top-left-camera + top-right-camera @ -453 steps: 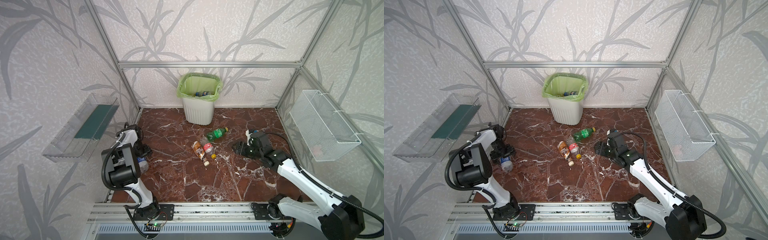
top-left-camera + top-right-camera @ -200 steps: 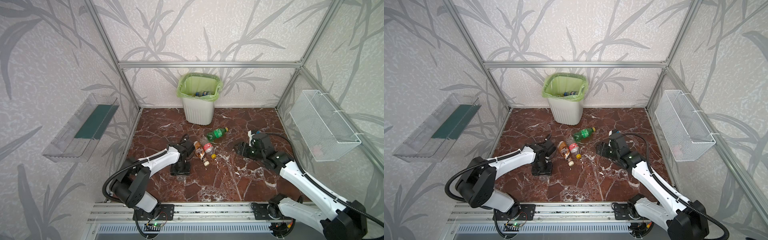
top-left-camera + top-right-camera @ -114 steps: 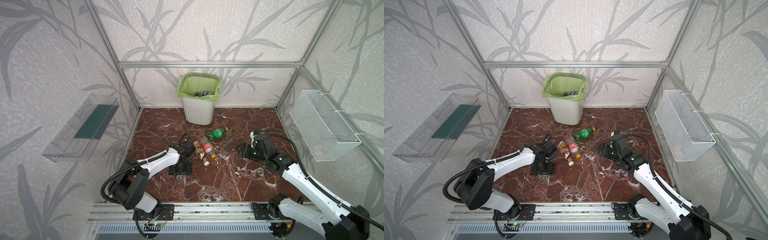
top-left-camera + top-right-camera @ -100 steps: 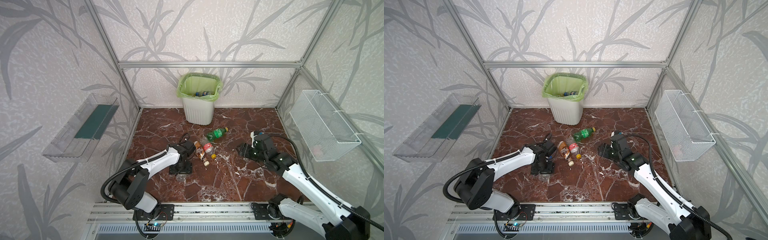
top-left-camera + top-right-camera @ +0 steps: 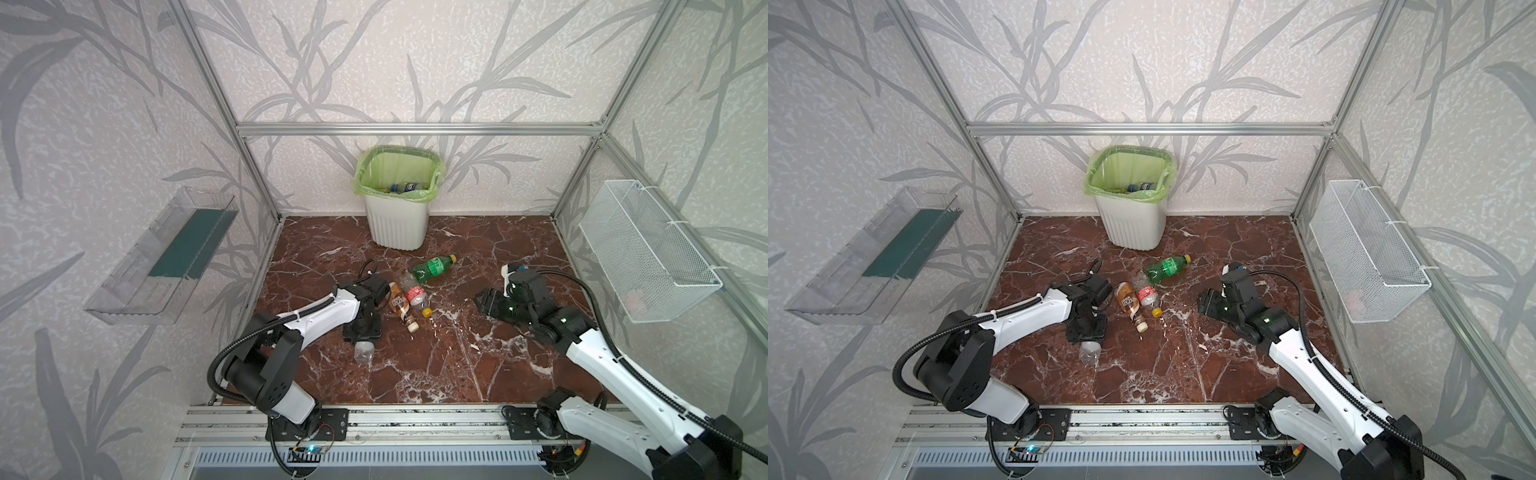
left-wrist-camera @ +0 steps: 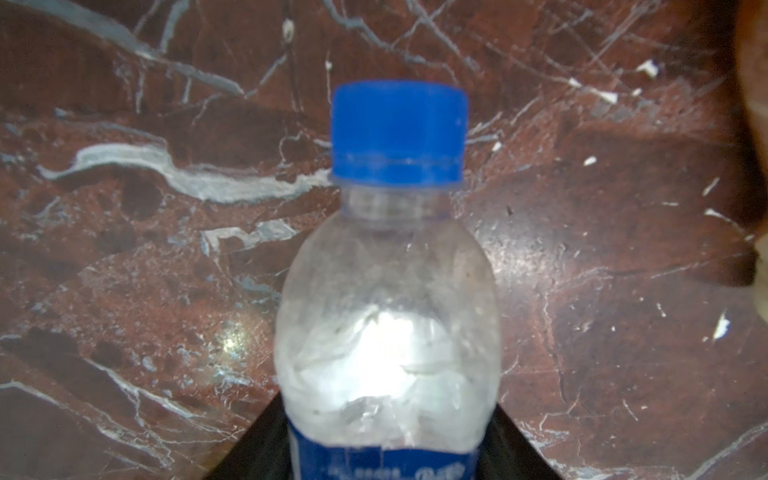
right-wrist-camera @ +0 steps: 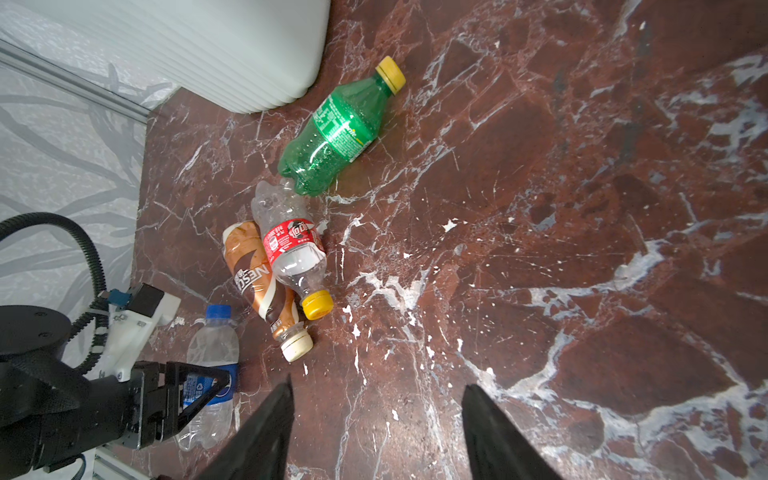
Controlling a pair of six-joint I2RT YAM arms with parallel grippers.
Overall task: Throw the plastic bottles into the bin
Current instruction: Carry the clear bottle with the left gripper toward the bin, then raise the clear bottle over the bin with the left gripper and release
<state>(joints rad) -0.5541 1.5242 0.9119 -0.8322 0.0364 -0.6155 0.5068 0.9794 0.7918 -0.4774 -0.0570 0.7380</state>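
A clear bottle (image 6: 388, 316) with a blue cap and blue label lies on the marble floor, and my left gripper (image 6: 388, 419) is shut on its label. In both top views that bottle (image 5: 363, 353) (image 5: 1090, 352) pokes out from under the left gripper (image 5: 361, 330). A brown bottle (image 5: 400, 303), a red-labelled bottle (image 5: 415, 293) and a green bottle (image 5: 432, 268) lie just right of it. My right gripper (image 7: 378, 390) is open and empty, low over bare floor right of these. The bin (image 5: 397, 224) stands at the back wall, with bottles inside.
A clear plastic tray (image 5: 166, 257) hangs on the left wall and a white wire basket (image 5: 648, 253) on the right wall. Aluminium posts frame the floor, and a rail (image 5: 415, 419) carrying both arm bases runs along the front.
My left arm swung from the left wall to the middle of the floor, bringing the clear bottle, and its jaws closed on it. The right gripper shifted slightly toward the front and narrowed.
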